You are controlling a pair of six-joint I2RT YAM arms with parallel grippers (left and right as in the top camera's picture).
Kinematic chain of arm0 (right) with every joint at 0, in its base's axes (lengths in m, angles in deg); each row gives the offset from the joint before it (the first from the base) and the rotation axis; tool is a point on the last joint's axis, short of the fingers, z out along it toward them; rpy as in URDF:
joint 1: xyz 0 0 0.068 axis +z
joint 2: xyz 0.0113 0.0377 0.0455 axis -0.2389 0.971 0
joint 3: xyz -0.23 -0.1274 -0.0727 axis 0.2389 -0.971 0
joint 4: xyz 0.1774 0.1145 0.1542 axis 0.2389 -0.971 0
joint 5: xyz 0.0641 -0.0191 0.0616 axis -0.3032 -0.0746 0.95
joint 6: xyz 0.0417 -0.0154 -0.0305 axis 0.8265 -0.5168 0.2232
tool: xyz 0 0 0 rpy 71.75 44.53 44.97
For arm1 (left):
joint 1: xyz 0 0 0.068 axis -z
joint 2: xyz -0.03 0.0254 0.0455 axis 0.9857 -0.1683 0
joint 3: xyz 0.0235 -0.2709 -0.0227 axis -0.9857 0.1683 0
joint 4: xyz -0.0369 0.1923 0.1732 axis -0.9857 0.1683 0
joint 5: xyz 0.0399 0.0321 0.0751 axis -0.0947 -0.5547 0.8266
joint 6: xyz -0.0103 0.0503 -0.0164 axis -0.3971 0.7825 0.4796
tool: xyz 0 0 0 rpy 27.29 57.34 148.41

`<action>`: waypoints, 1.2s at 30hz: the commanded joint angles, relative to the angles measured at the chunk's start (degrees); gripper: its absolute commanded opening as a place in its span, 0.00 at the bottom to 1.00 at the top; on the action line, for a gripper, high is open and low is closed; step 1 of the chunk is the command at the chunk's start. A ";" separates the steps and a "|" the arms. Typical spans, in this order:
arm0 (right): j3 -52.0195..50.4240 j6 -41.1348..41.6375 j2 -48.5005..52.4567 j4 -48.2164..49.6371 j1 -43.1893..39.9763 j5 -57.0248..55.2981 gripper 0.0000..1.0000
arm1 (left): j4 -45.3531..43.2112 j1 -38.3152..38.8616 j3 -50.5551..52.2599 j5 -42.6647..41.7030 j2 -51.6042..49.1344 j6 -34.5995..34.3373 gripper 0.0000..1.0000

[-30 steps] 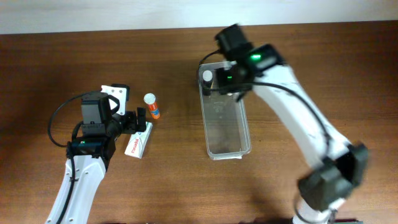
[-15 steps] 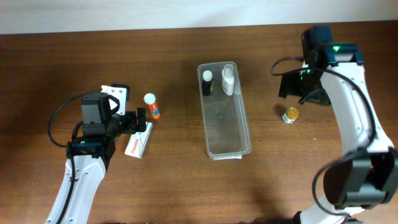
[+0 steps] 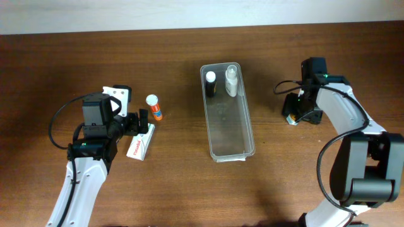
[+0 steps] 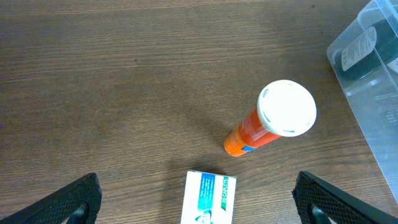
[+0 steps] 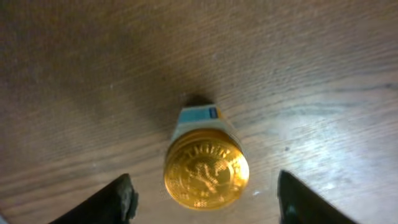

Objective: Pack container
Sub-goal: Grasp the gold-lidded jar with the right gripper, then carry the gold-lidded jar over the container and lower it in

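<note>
Container centre of bench, long axis near to far, mouth up; right claw spread wide around gold jar, not gripping; left claw gaping wide, empty.

The long clear container lies open-topped in the centre, two small bottles at its far end.

We see an orange tube with a white cap and a white box printed in teal. The jar has a gold embossed lid. The table is brown wood grain, and the container is clear.
</note>
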 commanded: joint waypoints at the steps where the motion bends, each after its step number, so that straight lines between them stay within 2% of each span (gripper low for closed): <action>1: -1.95 0.76 -0.02 1.90 -0.31 1.31 0.65 | -0.11 -0.24 -1.20 -0.81 -0.48 0.07 0.99; 11: -2.29 0.92 -0.02 4.72 -0.31 1.14 0.44 | -0.11 -0.24 -1.20 -0.81 -0.48 0.07 1.00; 15: -2.29 0.90 -0.02 4.37 -0.31 1.14 0.42 | -0.11 -0.24 -1.20 -0.81 -0.48 0.07 0.99; 25: -2.12 0.85 -0.04 4.44 -0.31 1.09 0.29 | -0.11 -0.24 -1.20 -0.81 -0.48 0.07 0.99; 31: 0.90 0.87 -1.07 0.52 -0.24 1.16 0.28 | -0.11 -0.24 -1.20 -0.81 -0.48 0.07 0.99; 36: 4.79 0.85 -5.86 -4.07 1.09 1.36 0.27 | -0.11 -0.24 -1.20 -0.81 -0.48 0.07 0.99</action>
